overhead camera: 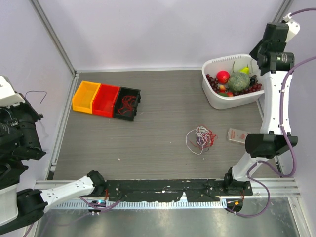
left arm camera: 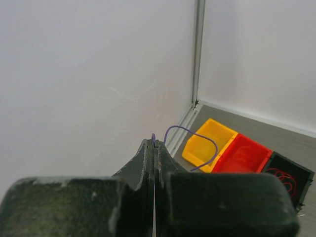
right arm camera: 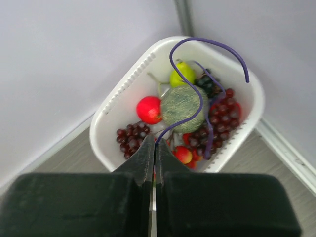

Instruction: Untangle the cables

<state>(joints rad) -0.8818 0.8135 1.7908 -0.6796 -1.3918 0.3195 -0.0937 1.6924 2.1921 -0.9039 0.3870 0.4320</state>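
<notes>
**Top external: tangle mid-table, each arm holding one strand high**

The cables [overhead camera: 201, 138] lie on the table [overhead camera: 163, 98], well apart from both arms. The left gripper [left arm camera: 154, 143] is pressed together on a purple wire [left arm camera: 197, 131] and faces the yellow bin [overhead camera: 85, 96], probably to sort it. The right gripper [right arm camera: 154, 140] pinches a second purple wire [right arm camera: 201, 98] over the fruit basket [overhead camera: 222, 102]. Nothing blocks the tangle.

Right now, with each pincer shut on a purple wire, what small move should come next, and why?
Probably lower the left pincer toward the yellow bin and release its purple wire there: it is already free of the tangle, and that bin looks empty and closest.
</notes>
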